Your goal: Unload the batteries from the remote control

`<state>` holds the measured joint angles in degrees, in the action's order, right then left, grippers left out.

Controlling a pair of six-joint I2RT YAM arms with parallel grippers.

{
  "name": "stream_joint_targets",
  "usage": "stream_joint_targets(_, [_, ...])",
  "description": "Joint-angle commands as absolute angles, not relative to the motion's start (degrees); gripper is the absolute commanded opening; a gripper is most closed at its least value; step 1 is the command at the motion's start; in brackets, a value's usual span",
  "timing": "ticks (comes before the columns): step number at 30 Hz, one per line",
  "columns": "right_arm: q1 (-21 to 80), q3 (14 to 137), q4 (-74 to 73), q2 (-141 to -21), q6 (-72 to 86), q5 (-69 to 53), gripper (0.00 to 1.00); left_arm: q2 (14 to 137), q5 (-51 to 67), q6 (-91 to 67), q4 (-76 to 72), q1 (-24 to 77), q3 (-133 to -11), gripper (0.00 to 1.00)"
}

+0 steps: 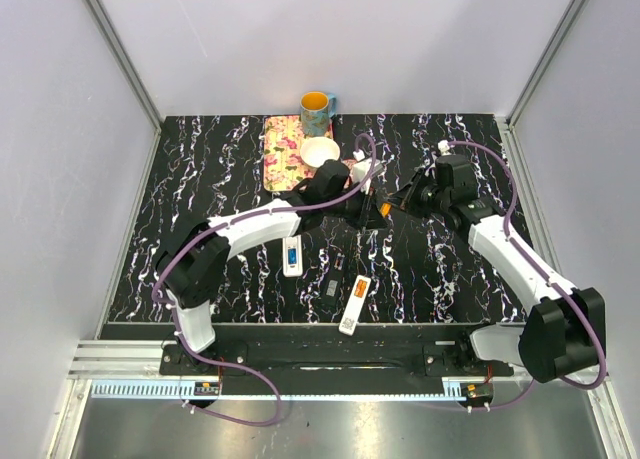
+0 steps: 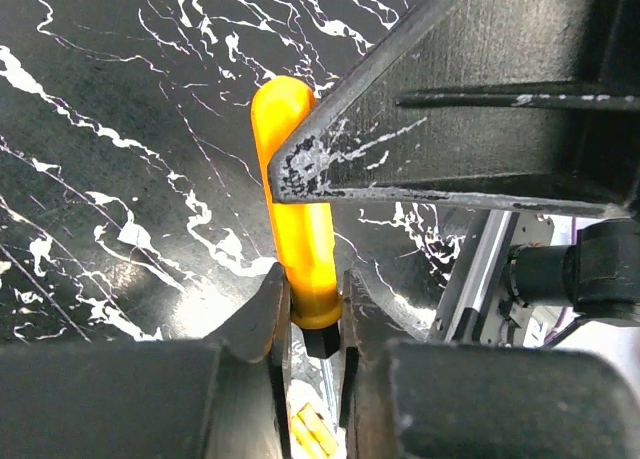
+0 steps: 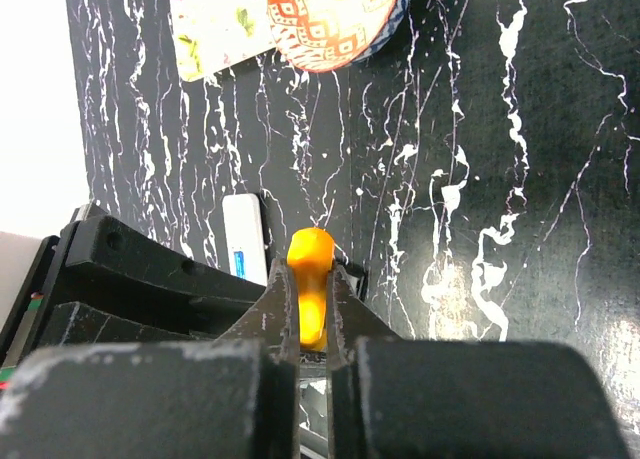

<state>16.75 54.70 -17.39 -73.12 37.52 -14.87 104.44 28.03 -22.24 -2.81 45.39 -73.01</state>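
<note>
The left gripper (image 1: 368,211) and the right gripper (image 1: 402,201), seen from above, meet nose to nose just off the table's (image 1: 200,199) centre toward 2 o'clock. Both are clenched on an orange-handled screwdriver (image 1: 384,211) between them. The batteries lie well apart from both grippers: two orange batteries sit in the long white remote (image 1: 350,319) at 6 o'clock, and a blue battery (image 1: 291,253) in the shorter white remote (image 1: 291,269) at 7 o'clock. A mug (image 1: 316,106), a bowl (image 1: 320,153) and a flowered mat (image 1: 283,159) stand at 12 o'clock. In the left wrist view, the left fingers (image 2: 272,314) press both sides of the handle's lower end at its black collar, and a finger of the right gripper crosses the handle from 3 o'clock. In the right wrist view, the right fingers (image 3: 283,309) pinch the orange handle, whose rounded end points to 12 o'clock. The shorter remote shows at its 9 o'clock.
</note>
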Motion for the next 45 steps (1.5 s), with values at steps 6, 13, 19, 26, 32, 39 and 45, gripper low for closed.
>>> stream_joint_targets(6, [17.1, 53.3, -11.8, -71.2, 37.4, -18.4, 0.24, 100.5, 27.9, -22.9, -7.9, 43.3, -71.3, 0.0])
stream_joint_targets(13, [17.0, 54.2, -11.7, -69.5, 33.8, -19.0, 0.99, 94.4, 28.2, -22.9, -3.9, 39.1, -69.3, 0.0])
stream_joint_targets(19, [16.6, 53.2, -1.5, -65.9, 34.4, -27.8, 1.0, 86.9, 33.6, -24.3, -6.7, 36.8, -65.0, 0.0])
stream_joint_targets(26, [16.5, 45.2, 29.9, -62.8, 47.1, -43.9, 0.97, 81.4, 49.3, -32.2, -22.2, 35.2, -60.1, 0.0])
stream_joint_targets(32, [16.8, 44.0, 44.9, -65.1, 54.6, -51.1, 0.82, 81.2, 55.0, -37.9, -30.8, 35.2, -59.5, 0.0])
stream_joint_targets(39, [17.8, 43.7, 50.7, -68.4, 58.3, -53.6, 0.62, 83.7, 59.5, -47.6, -46.0, 35.2, -57.7, 0.0])
stream_joint_targets(45, [17.7, 43.9, 52.7, -69.0, 59.3, -53.4, 0.53, 84.2, 59.9, -48.0, -46.1, 35.7, -58.1, 0.0])
